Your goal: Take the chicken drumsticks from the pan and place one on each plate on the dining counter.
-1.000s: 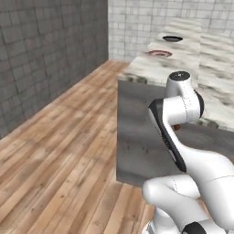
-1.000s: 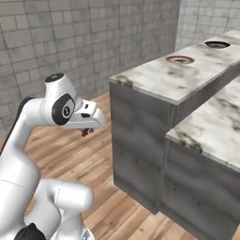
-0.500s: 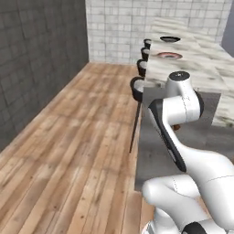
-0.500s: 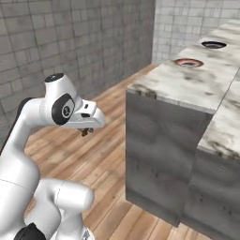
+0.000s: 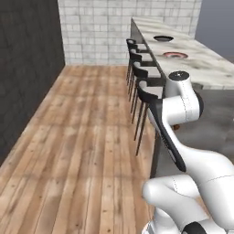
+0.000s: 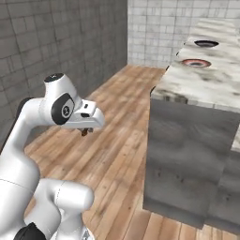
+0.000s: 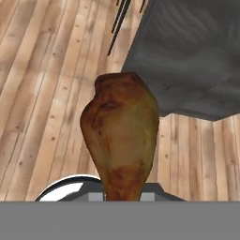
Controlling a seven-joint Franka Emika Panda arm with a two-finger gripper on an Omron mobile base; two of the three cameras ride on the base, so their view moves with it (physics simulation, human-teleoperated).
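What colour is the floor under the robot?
Warm light-brown wooden plank floor, clearest in the left base view.

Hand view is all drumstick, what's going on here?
The gripper is shut on a chicken drumstick, carried over the wood floor beside the dining counter. Two plates sit further along the countertop, both apparently without a drumstick, so no placement is done yet. A row of dark stools lines the counter's side. The arm is tucked close to the base, not yet reaching toward the plates.
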